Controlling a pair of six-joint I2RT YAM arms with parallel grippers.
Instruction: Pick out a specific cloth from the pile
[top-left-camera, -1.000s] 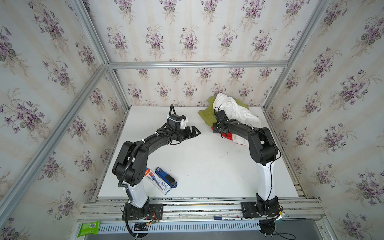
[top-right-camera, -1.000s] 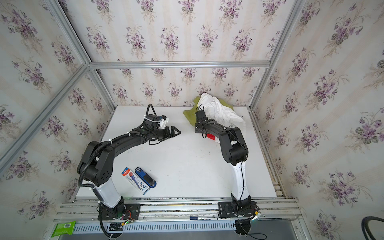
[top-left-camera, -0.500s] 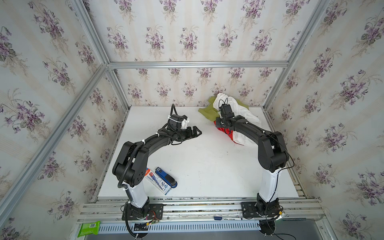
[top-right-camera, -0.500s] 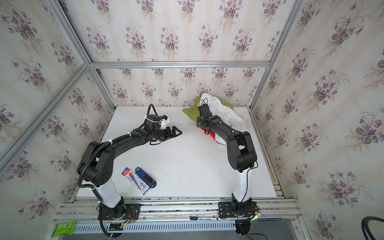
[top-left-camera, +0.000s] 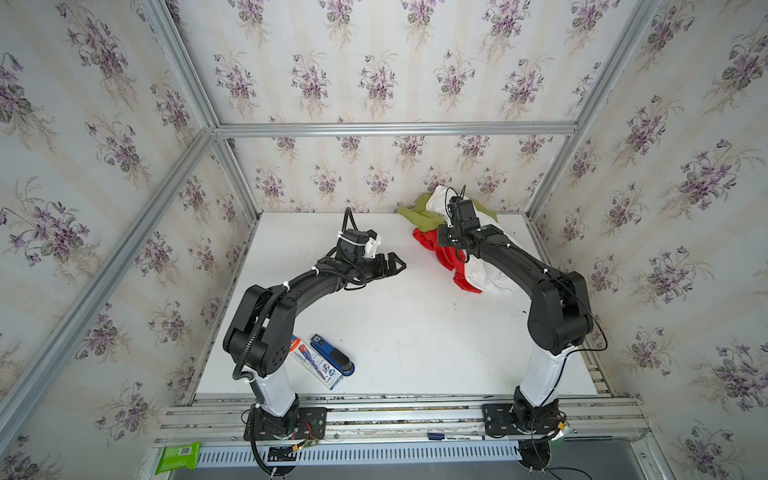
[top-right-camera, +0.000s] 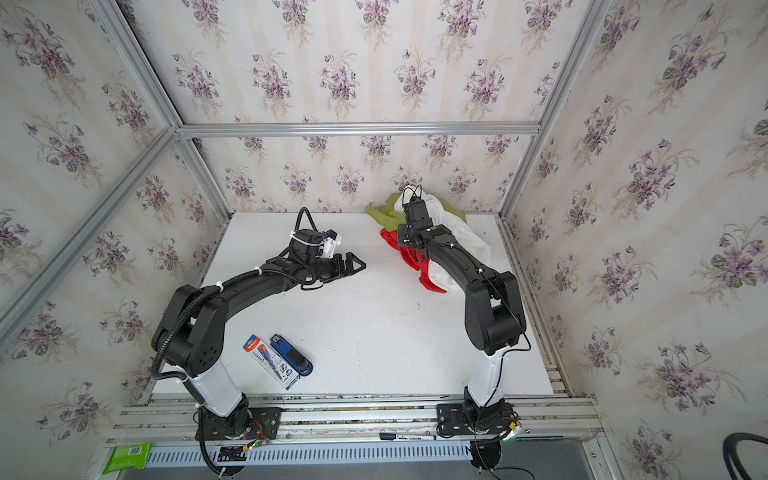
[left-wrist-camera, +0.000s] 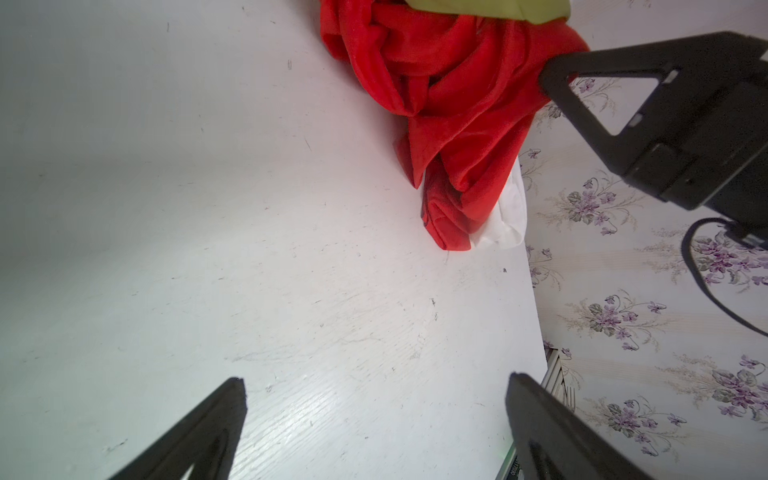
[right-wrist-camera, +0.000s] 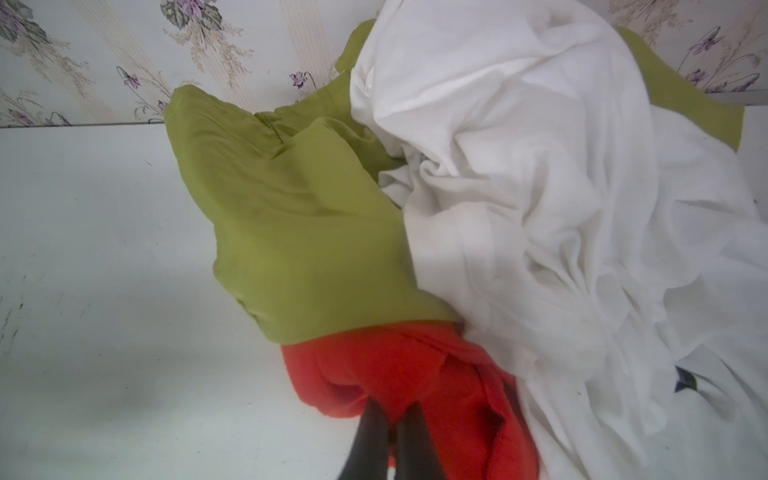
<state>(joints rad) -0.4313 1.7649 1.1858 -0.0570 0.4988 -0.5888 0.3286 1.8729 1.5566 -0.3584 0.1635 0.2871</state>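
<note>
cloth (top-left-camera: 444, 261) drawn further out, more exposed

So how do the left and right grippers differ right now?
The left gripper is open and holds nothing; the right gripper is shut on the red cloth. The left gripper hangs over bare table, apart from the pile; the right gripper is at the pile's near edge, where the red cloth comes out from under the other cloths. Both have the same black triangular fingers.
</note>
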